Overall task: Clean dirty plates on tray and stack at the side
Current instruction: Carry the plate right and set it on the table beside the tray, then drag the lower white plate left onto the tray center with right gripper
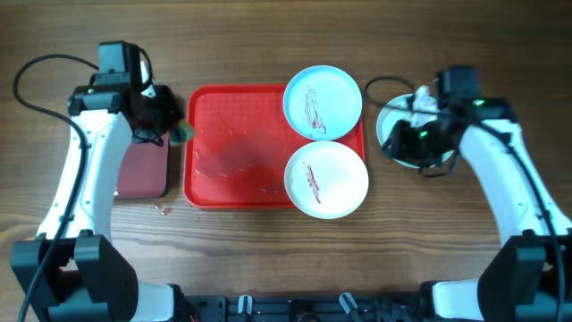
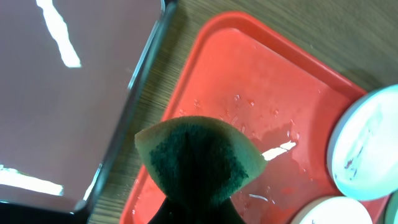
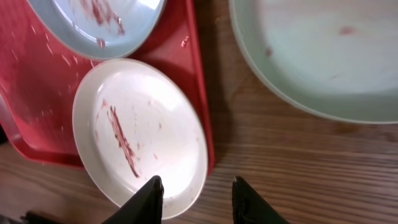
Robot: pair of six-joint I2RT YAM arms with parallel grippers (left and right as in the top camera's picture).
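Tray [image 1: 234, 134] left half is found bare; right end is blocked by blue plate [image 1: 323, 102] and white plate [image 1: 326, 179]. Left rim is overhung by sponge [image 2: 199, 155]; maroon tray [image 1: 145, 172] lies just beside it.

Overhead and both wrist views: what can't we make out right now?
1. Third plate: overhead, the right arm covers most of it; right wrist view crops it at the top and right edges, so its whole surface is unseen.
2. Left gripper: left wrist view, the sponge hides its fingertips; overhead, they are too small and dark to tell.
3. White plate: left wrist view, only a sliver shows at the bottom edge.
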